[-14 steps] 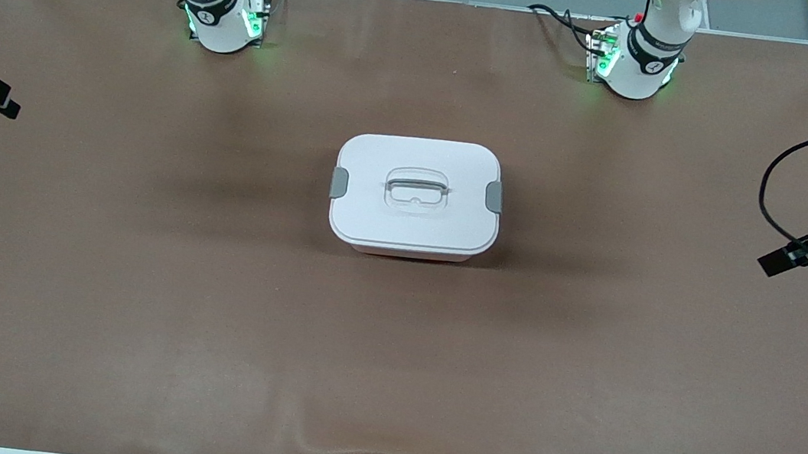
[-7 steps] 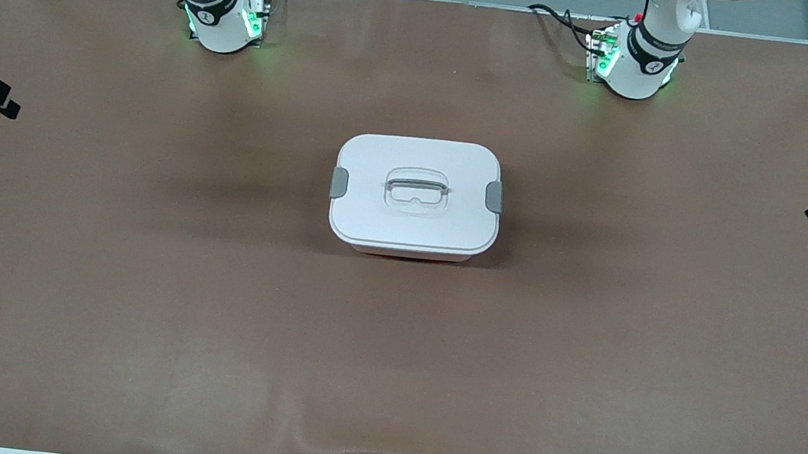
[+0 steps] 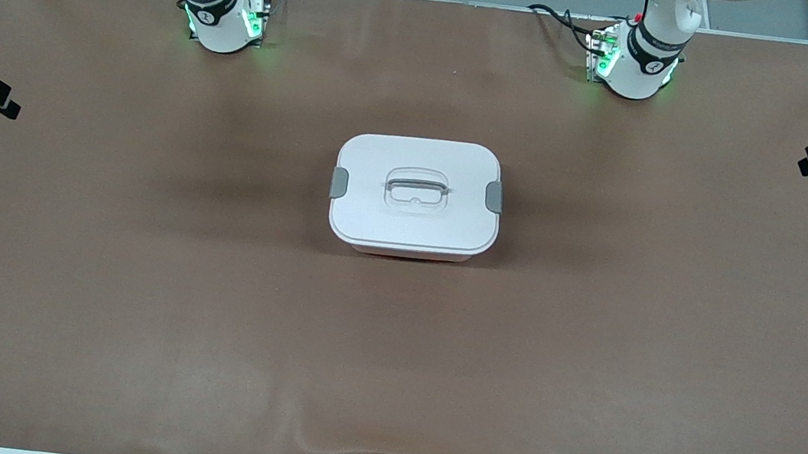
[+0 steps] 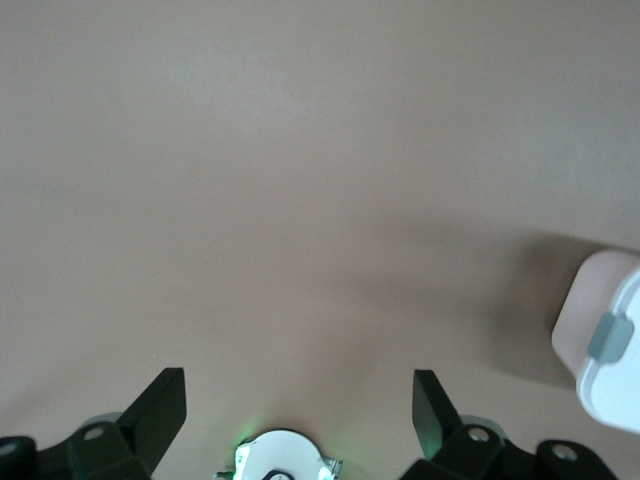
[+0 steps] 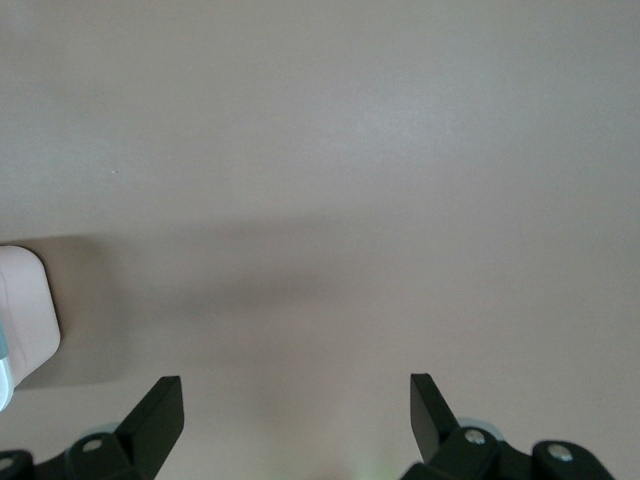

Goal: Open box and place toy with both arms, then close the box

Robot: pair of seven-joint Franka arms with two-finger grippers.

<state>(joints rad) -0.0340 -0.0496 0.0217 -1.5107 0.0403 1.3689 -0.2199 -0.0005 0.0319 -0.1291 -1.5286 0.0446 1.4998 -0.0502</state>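
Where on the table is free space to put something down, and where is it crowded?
The brown table lies bare all around the box, on the side nearer the front camera and toward both arms' ends. Only the middle is taken, by the closed box. Both the left gripper and right gripper hang open over bare table.

A white-lidded pale pink box (image 3: 416,195) with grey side clips (image 3: 339,183) sits on the plain brown tabletop (image 3: 137,264), below white arm bases (image 3: 223,16) glowing green.
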